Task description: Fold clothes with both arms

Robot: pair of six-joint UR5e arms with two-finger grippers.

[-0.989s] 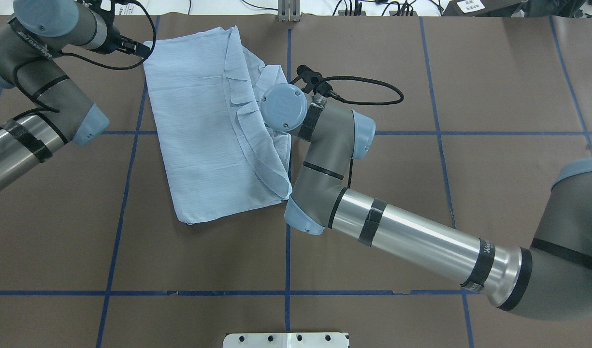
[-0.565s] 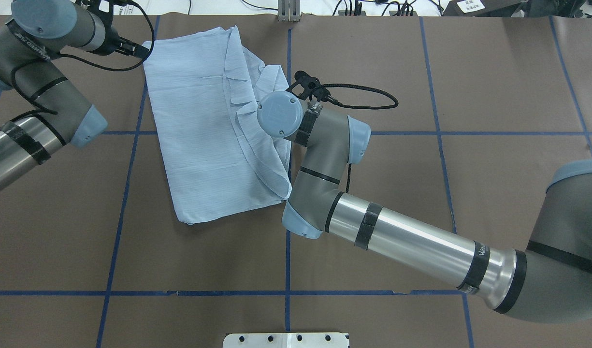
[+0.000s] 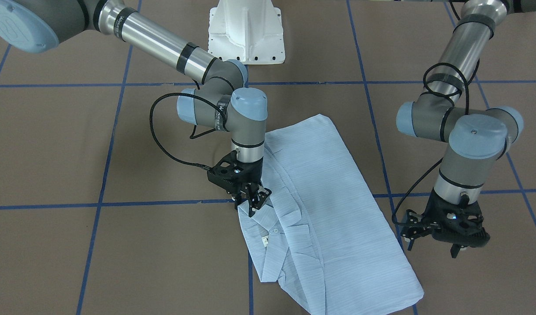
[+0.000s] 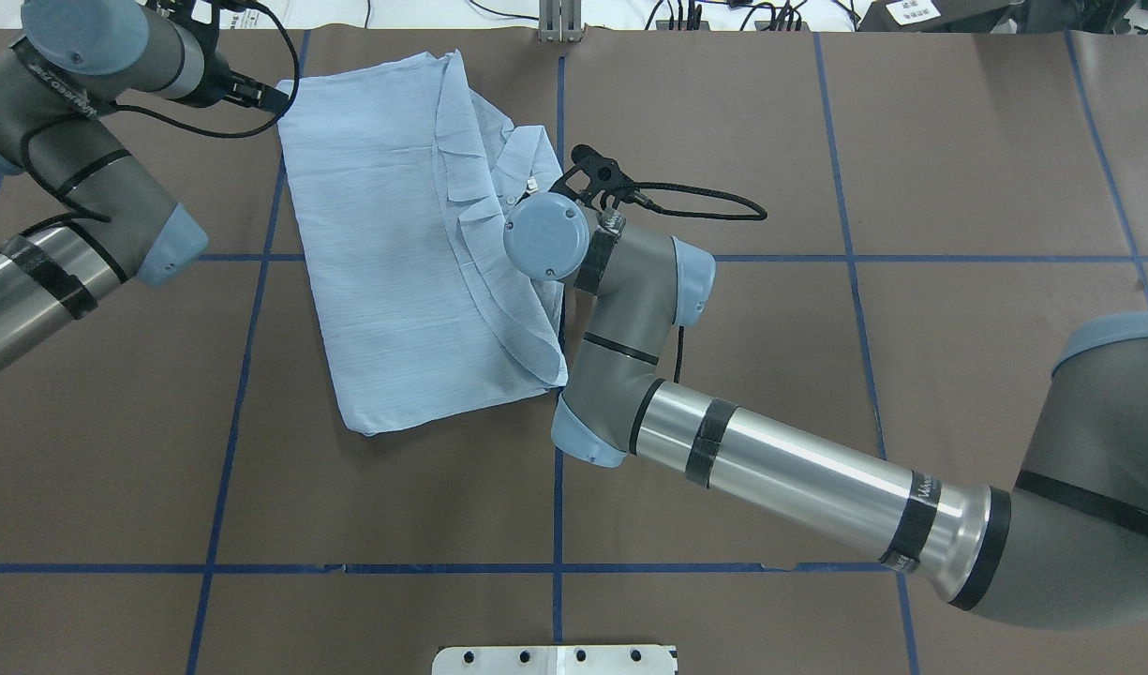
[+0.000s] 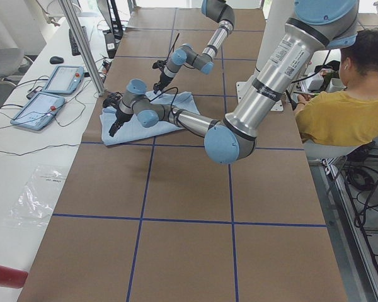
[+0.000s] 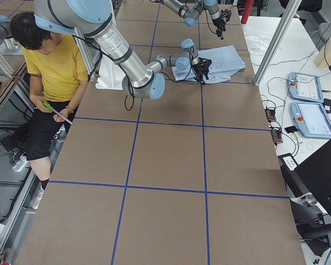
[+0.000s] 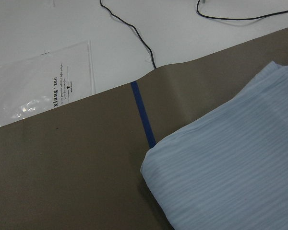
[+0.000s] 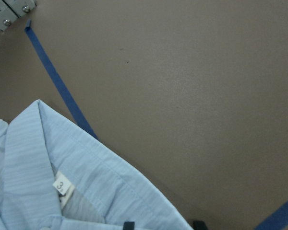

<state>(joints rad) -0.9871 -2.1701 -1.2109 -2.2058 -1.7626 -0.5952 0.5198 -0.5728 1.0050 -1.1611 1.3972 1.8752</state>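
Observation:
The pale-blue striped shirt (image 3: 329, 210) lies folded into a long rectangle on the brown table, collar towards the right arm. It also shows in the overhead view (image 4: 395, 262). My right gripper (image 3: 251, 202) is low at the collar edge, open. In the right wrist view its two fingertips (image 8: 128, 225) stand apart with the collar fabric (image 8: 62, 167) between them, near the neck label (image 8: 62, 186). My left gripper (image 3: 433, 247) is open and empty. It hovers beside the shirt's far corner, off the cloth. That folded corner (image 7: 230, 177) shows in the left wrist view.
The white pedestal base (image 3: 246, 30) stands at the robot's side of the table. Blue tape lines (image 4: 557, 525) cross the brown cover. A plastic bag (image 7: 38, 81) and cables lie past the far edge. An operator in yellow (image 5: 340, 107) sits beside the base.
My right wrist has moved down a little at the collar, and the neck label now shows in the overhead view. The left arm has barely moved. The shirt lies as before.

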